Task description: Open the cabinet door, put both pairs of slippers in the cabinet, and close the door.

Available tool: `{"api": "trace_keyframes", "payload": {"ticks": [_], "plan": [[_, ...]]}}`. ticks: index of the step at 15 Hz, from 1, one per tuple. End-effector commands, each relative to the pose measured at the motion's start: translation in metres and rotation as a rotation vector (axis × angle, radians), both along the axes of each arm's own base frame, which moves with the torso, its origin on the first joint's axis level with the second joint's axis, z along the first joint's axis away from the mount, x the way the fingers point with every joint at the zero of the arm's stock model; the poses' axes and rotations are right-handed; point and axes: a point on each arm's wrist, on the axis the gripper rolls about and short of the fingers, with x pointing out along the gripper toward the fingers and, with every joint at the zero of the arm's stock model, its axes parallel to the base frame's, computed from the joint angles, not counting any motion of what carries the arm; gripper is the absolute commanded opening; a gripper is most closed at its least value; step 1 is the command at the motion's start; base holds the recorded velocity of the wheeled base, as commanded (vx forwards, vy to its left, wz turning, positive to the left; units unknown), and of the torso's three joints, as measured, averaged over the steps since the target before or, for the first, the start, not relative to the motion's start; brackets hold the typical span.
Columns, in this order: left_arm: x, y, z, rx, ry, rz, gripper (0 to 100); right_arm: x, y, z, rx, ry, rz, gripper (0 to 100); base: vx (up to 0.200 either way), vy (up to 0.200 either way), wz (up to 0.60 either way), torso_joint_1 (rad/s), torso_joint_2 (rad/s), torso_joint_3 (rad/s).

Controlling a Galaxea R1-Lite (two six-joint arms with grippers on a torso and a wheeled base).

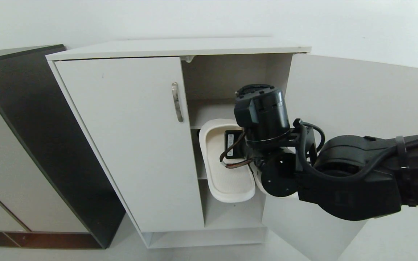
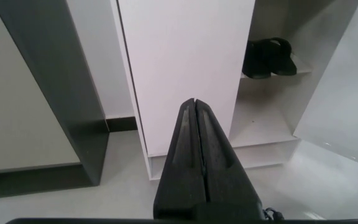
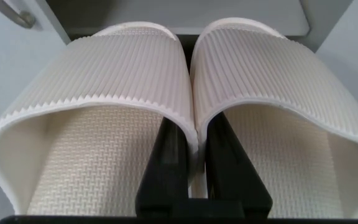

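Right wrist view: my right claw (image 3: 194, 134) pinches both white slippers (image 3: 123, 74); I judge their toes may snag the edge of the shelf (image 1: 198, 117).

The white board cabinet (image 1: 129, 145) is showing a smooth, matt, laminate-like surface. Its curved silver metal handle (image 1: 176, 102) is giving off a dull satin sheen. The cream rubbery pair of slippers (image 3: 123, 68) is showing ribbed straps and finely textured matt insoles. The black pair of slippers (image 2: 269, 57) is looking matt.
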Motion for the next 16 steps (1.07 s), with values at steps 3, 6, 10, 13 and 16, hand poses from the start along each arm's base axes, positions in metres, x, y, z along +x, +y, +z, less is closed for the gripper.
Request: {"api": "trace_keyframes", "payload": {"ticks": [3, 6, 10, 13, 16], "plan": [[0.0, 0.0, 0.0, 0.0, 0.0, -0.001, 0, 0.006, 0.006, -0.014, -0.029, 0.014, -0.022, 0, 0.0, 0.0, 0.0, 0.0, 0.0, 0.0], [0.0, 0.0, 0.0, -0.002, 0.0, 0.002, 0, 0.008, 0.005, -0.016, -0.035, 0.018, -0.028, 0, 0.067, 0.0, 0.0, -0.001, 0.0, 0.001], [0.0, 0.0, 0.0, 0.0, 0.0, 0.0, 0, 0.011, 0.003, -0.017, -0.042, 0.018, -0.034, 0, 0.2, 0.0, 0.0, 0.007, 0.0, 0.007], [0.0, 0.0, 0.0, 0.001, 0.0, 0.0, 0, 0.011, 0.004, -0.018, -0.045, 0.02, -0.034, 0, 0.2, 0.0, 0.0, 0.005, -0.01, 0.005], [0.0, 0.0, 0.0, 0.001, 0.0, 0.0, 0, 0.011, 0.003, -0.021, -0.051, 0.025, -0.036, 0, 0.2, 0.0, 0.0, 0.005, 0.01, 0.004]]}}
